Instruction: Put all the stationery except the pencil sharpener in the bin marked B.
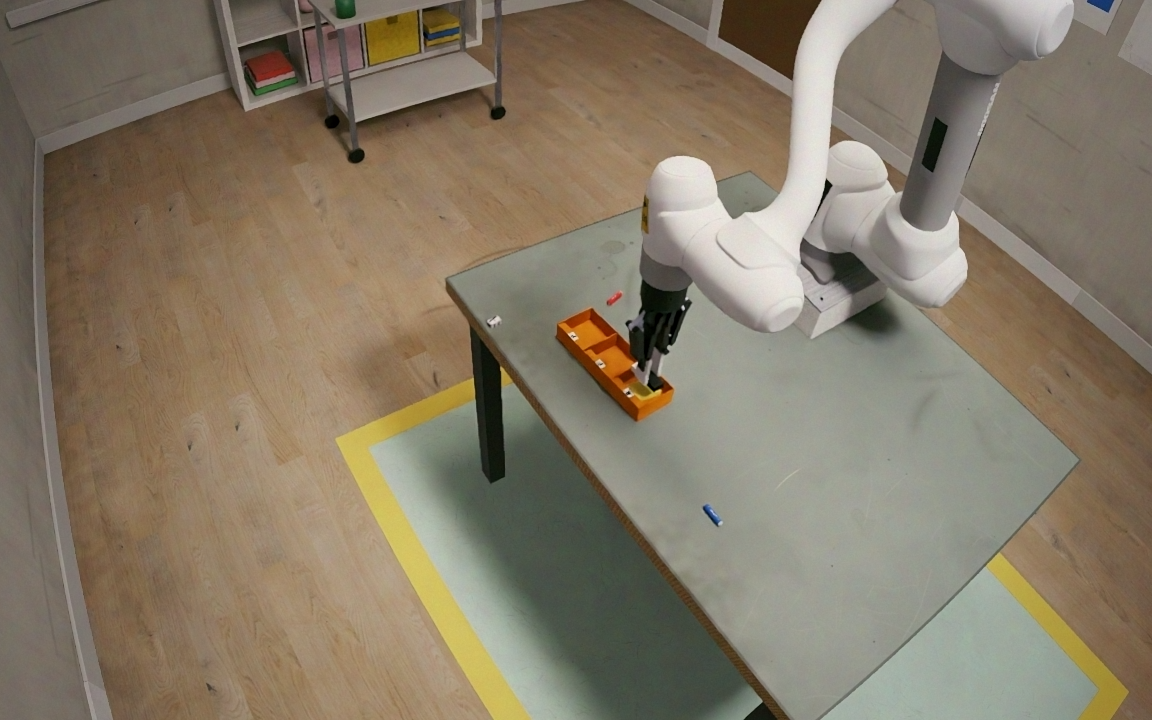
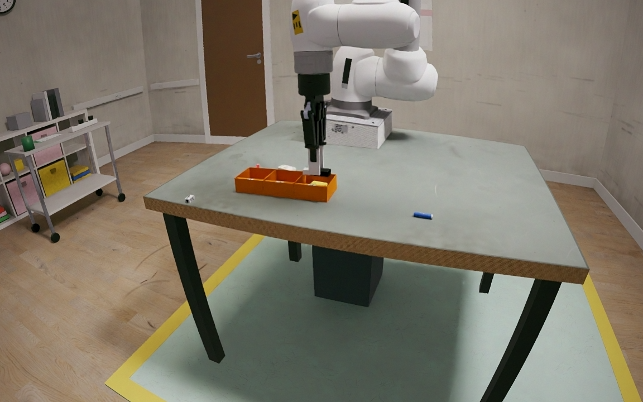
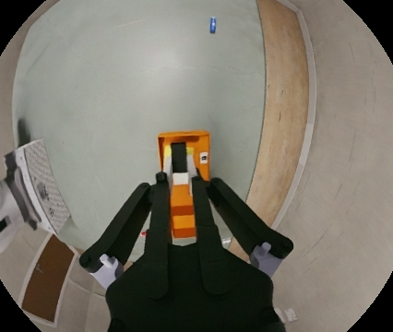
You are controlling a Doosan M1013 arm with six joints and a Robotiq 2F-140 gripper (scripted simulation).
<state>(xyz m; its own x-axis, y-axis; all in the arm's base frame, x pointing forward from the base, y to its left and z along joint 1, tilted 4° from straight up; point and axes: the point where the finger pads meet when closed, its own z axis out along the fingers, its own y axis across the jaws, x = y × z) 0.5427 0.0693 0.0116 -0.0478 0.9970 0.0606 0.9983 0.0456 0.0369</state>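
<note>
My gripper [image 1: 649, 370] [image 2: 316, 167] [image 3: 179, 163] points down over the end compartment and is shut on a black-and-white block [image 1: 655, 383] [image 2: 325, 172] [image 3: 178, 156], which looks like an eraser. The block is level, close to rim height. That compartment, bin B [image 1: 652, 410] [image 2: 313, 194] [image 3: 184, 134], is orange and holds a flat yellow pad [image 1: 645, 392] [image 2: 318, 183] [image 3: 190, 151]. A small red thing [image 1: 614, 298] [image 2: 258, 166] [image 3: 144, 233] lies behind the bins. A blue cylinder [image 1: 712, 514] [image 2: 422, 215] [image 3: 213, 25] lies apart. Whether it is stationery I cannot tell.
Two more orange compartments [image 1: 575, 347] [image 2: 259, 186] join bin B in a flat-standing row. A small white block with dark marks [image 1: 493, 320] [image 2: 189, 198] is near the table's edge. A low whitish thing [image 2: 286, 167] shows behind the row. The arm's base [image 1: 844, 295] [image 2: 359, 130] stands at the back.
</note>
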